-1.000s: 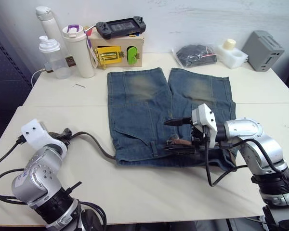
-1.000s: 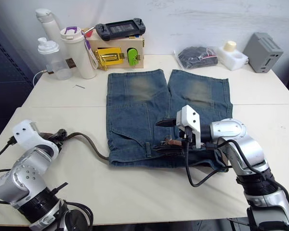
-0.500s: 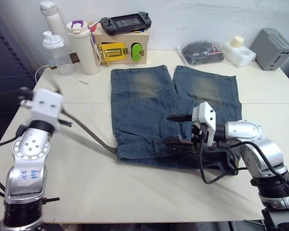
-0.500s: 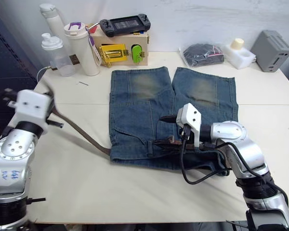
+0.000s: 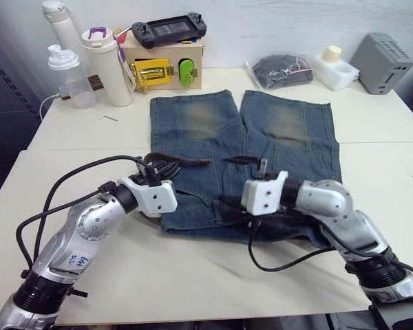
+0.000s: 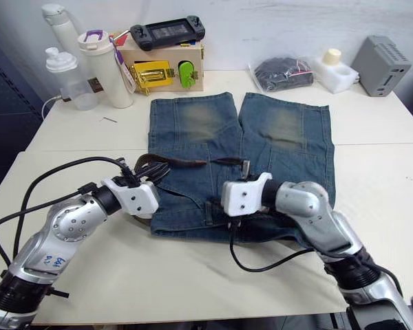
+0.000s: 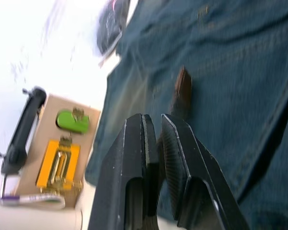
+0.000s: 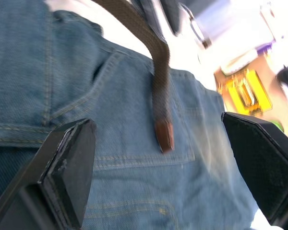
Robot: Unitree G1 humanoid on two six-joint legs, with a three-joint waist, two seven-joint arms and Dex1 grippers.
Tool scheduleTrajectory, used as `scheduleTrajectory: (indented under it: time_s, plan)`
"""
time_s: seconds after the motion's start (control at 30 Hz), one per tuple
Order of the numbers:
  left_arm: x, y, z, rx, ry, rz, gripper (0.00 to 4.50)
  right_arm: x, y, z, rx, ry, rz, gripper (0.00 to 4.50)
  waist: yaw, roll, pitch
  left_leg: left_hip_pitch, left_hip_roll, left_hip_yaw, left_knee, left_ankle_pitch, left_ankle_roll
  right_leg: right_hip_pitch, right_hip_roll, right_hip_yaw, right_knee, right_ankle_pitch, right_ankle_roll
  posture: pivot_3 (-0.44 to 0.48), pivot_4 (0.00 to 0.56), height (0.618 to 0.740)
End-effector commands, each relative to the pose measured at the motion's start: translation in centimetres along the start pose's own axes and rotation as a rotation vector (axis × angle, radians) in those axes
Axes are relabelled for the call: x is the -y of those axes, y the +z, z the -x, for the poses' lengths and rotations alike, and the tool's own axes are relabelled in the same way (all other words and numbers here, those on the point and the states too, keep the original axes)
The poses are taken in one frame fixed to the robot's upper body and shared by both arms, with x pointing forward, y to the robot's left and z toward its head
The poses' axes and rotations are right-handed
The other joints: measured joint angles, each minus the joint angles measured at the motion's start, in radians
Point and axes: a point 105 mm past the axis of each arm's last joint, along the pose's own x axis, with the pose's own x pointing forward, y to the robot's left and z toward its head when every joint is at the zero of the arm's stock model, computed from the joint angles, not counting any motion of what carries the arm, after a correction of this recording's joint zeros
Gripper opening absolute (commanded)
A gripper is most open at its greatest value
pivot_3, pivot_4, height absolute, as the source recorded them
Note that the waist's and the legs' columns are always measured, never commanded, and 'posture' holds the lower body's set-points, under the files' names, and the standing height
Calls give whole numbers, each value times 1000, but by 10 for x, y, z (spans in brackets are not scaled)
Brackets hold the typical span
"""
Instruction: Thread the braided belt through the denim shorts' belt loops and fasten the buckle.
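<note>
Gripping dark-brown braided belt [image 5: 166, 162] in left end effector [image 7: 156, 139], fingers clamped on strap, leather tip [image 7: 183, 86] poking out over faded blue denim shorts [image 5: 289, 130]. Right end effector [image 8: 158, 163] spread wide apart, hovering low over waistband. Shorts flat mid-tabletop. Risk: strap slips from pinch or tip misses loop, bunching fabric. Pale tabletop [image 5: 193, 265], white wall behind, bottles, toy box, grey box along back edge.

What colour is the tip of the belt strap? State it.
Reddish-brown tip on the dark-brown woven belt, clearest in the right wrist view.
</note>
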Motion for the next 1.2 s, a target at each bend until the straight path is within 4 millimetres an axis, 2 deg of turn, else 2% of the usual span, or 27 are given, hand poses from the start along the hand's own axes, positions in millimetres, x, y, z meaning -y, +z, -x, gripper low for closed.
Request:
scheduleTrajectory:
  time_s: [0.03,0.1,0.17,0.2,0.27,0.4,0.5,0.53,0.6,0.73,0.93,1.1,1.13,1.17,1.2]
  plan:
    - [-10,4,1,24,48,37,601,9,2,-11,-3,-63,53,4500,-2,0,0,0,0,0,1,0,0,0,0,0,1,0,0,0,150,646]
    - [-14,-6,1,-18,77,118,601,10,3,-15,5,-83,24,4500,-4,0,0,0,0,0,1,0,0,0,1,0,2,0,0,0,150,646]
    - [-28,-20,3,-42,165,362,601,12,3,-16,9,-101,-6,4500,-8,0,0,0,0,0,1,1,-1,-1,1,0,3,0,0,0,150,646]
    - [-38,-28,4,-42,211,493,851,13,3,-15,9,-108,-26,4500,-9,0,0,-1,0,0,1,1,-1,-3,1,0,4,0,0,0,150,646]
    - [-41,-35,2,-14,147,620,1417,15,1,-12,8,-116,-53,4500,-10,-1,0,-1,0,-3,2,1,-2,-5,2,0,6,0,0,0,150,646]
    - [-42,-35,-5,46,-121,670,3112,19,1,-5,24,-123,-122,4500,-20,-1,0,-1,-1,-3,2,2,-4,-7,0,1,10,0,0,0,150,646]
    - [-50,-49,-13,40,-238,719,4403,19,4,-1,53,-102,-197,4500,-20,-1,0,-3,-1,-4,2,1,-4,-8,0,0,11,0,0,0,150,646]
    - [-51,-56,-16,26,-276,719,4470,17,6,0,62,-90,-215,4500,-21,-1,0,-3,-1,-5,2,1,-4,-8,0,0,11,0,0,0,150,646]
    - [-45,-70,-17,-8,-381,699,4470,14,9,2,79,-67,-258,4500,-23,-1,0,-3,-1,-5,2,1,-4,-8,-1,0,11,0,0,0,150,646]
    - [-52,-87,-30,-26,-423,743,4470,9,12,8,85,-41,-308,4500,-31,-1,0,-4,-1,-5,2,1,-4,-8,-1,-1,11,0,0,0,150,646]
    - [-34,-110,-42,-179,-523,621,4470,10,10,13,53,-69,-334,4500,-45,-1,0,-5,-1,-5,2,1,-4,-8,-1,-1,9,0,0,0,150,646]
    - [-23,-111,-46,-173,-596,553,3139,13,13,16,43,-97,-350,4500,-46,-2,0,-8,-1,-6,2,1,-4,-10,-2,-2,9,0,0,0,150,646]
    - [-23,-111,-47,-172,-596,537,2516,14,13,16,40,-101,-352,4500,-45,-2,-1,-8,-1,-7,4,1,-4,-10,-2,-2,9,0,0,0,150,646]
    - [-22,-112,-47,-170,-594,522,2221,15,13,16,37,-105,-352,4500,-45,-2,-1,-8,-1,-7,4,1,-4,-10,-2,-2,9,0,0,0,150,646]
    - [-22,-111,-47,-163,-596,510,1622,15,12,16,35,-107,-353,4500,-45,-2,-1,-9,-1,-6,5,1,-4,-10,-2,-2,9,0,0,0,150,646]
